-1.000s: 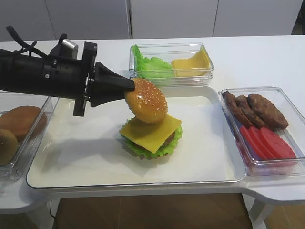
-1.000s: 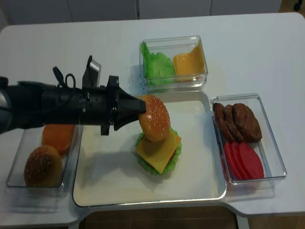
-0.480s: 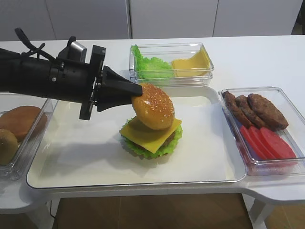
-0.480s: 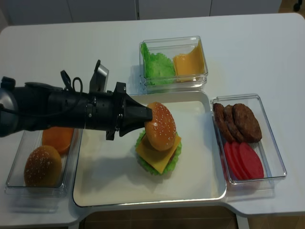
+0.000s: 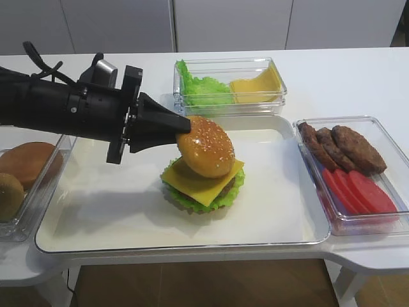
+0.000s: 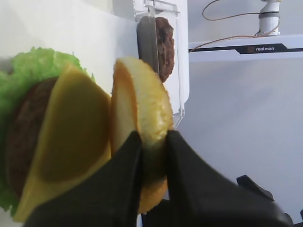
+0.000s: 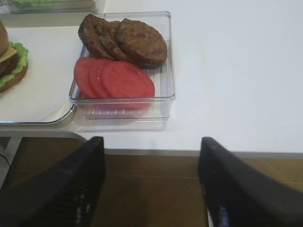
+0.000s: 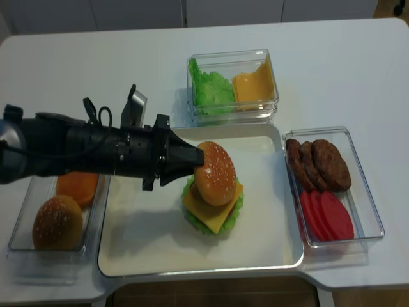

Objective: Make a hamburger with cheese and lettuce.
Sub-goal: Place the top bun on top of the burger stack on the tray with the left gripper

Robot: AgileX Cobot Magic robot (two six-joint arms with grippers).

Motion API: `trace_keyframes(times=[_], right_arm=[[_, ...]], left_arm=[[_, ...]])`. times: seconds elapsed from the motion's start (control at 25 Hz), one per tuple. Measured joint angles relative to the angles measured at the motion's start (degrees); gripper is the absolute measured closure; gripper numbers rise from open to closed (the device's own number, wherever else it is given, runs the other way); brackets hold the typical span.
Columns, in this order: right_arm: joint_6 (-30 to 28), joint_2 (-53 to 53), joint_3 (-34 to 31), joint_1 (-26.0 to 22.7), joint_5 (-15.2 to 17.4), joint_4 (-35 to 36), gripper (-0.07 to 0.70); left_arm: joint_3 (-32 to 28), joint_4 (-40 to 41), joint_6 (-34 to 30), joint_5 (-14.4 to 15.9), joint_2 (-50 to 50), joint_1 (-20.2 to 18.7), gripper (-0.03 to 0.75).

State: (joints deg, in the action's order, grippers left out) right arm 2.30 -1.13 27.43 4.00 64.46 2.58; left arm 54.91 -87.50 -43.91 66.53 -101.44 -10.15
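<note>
Hamburger (image 5: 202,181) mid tray (image 5: 115,211): cheese (image 5: 206,182) over patty, lettuce (image 5: 192,199) frill beneath. Sesame top bun (image 5: 206,146) now lowered and shifted right vs a sec ago, tilted, nearly touching cheese. Left gripper (image 5: 177,126) clenched on bun's edge. Right gripper (image 7: 151,189) spread wide, idle. Prob. last step: level, set down, release.

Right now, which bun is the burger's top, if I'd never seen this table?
Start at the big white tray in the middle. Above the cheese on its stacked burger, the left arm's black fingers pinch a glossy sesame-seeded dome bun. The other buns lie in the left bin.
</note>
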Motion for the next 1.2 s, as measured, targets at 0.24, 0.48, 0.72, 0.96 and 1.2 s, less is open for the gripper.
trace_keyframes(times=[0.24,0.48,0.72,0.96,1.2], right_arm=[[0.0,0.0,0.0,0.0,0.0,0.0,0.164],[0.0,0.0,0.0,0.0,0.0,0.0,0.164],[0.0,0.0,0.0,0.0,0.0,0.0,0.164],[0.0,0.0,0.0,0.0,0.0,0.0,0.164],[0.0,0.0,0.0,0.0,0.0,0.0,0.164]], left_arm=[[0.0,-0.2,-0.6,0.2,-0.1,-0.1,0.607],[0.0,0.8,-0.6,0.2,-0.1,-0.1,0.606],[0.0,1.3,-0.4,0.3,-0.1,-0.1,0.589],[0.0,1.8,-0.2,0.3,-0.1,0.0,0.542],[0.0,3.3,1.1,0.3,-0.1,0.6,0.533]])
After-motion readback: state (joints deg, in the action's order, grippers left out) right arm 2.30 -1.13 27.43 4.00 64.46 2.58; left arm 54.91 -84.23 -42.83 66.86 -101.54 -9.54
